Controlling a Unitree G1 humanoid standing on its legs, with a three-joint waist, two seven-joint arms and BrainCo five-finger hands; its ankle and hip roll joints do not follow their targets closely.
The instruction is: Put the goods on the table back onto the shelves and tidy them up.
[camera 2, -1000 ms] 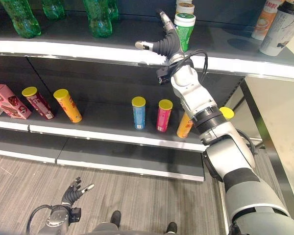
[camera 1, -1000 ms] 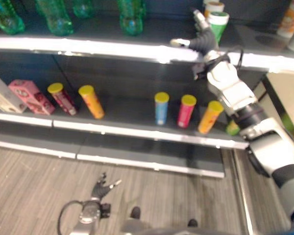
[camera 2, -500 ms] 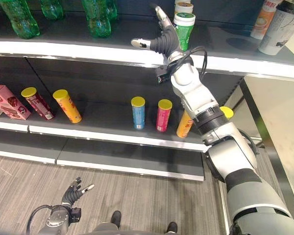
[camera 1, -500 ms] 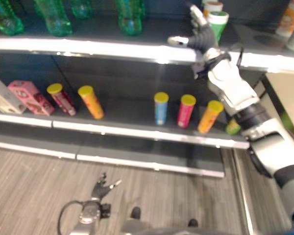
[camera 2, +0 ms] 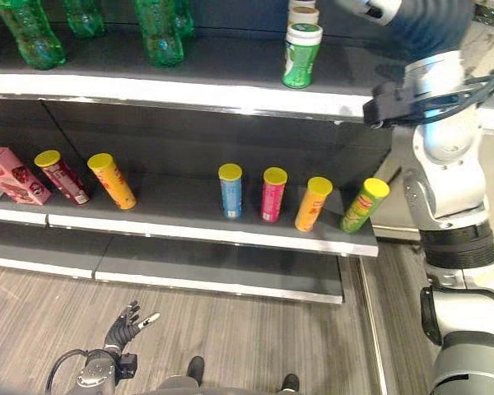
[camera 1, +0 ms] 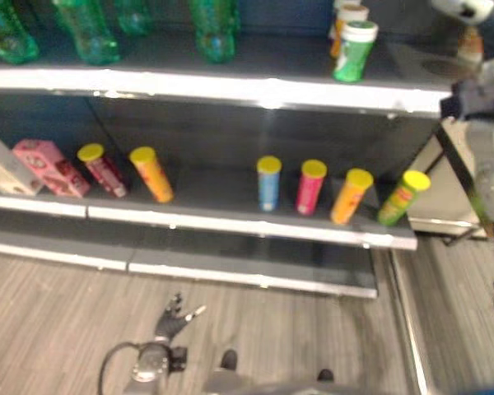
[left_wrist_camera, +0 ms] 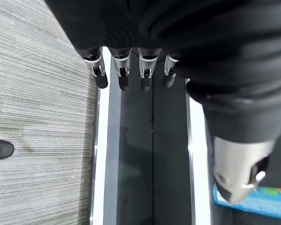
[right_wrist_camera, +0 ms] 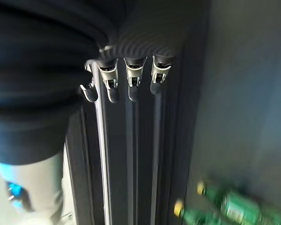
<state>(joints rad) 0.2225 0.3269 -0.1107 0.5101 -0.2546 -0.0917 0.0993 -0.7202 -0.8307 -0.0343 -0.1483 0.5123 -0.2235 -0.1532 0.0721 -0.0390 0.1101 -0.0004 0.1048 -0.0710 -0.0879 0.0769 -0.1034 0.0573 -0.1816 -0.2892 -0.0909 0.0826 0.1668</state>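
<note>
Both my hands are empty with relaxed, straight fingers: right hand (right_wrist_camera: 126,79) raised high, left hand (camera 2: 125,322) low by the floor. Below and left of my right hand, the green can (camera 2: 300,56) stands near the shelf (camera 2: 189,89) edge; a swinging arm could knock it. A second ago this hand was beside it; now it is away.

Light falls from above and the near side, so the front lip of the upper shelf (camera 2: 189,92) flares to a white band of glare, and the lower shelf (camera 2: 206,234) lip shines more softly. The recess between them lies in deep shadow. Small highlights glint on the green bottles (camera 2: 156,33). The floor (camera 2: 33,321) is evenly lit. Shelf lines bow slightly toward the far left and right edges.
</note>
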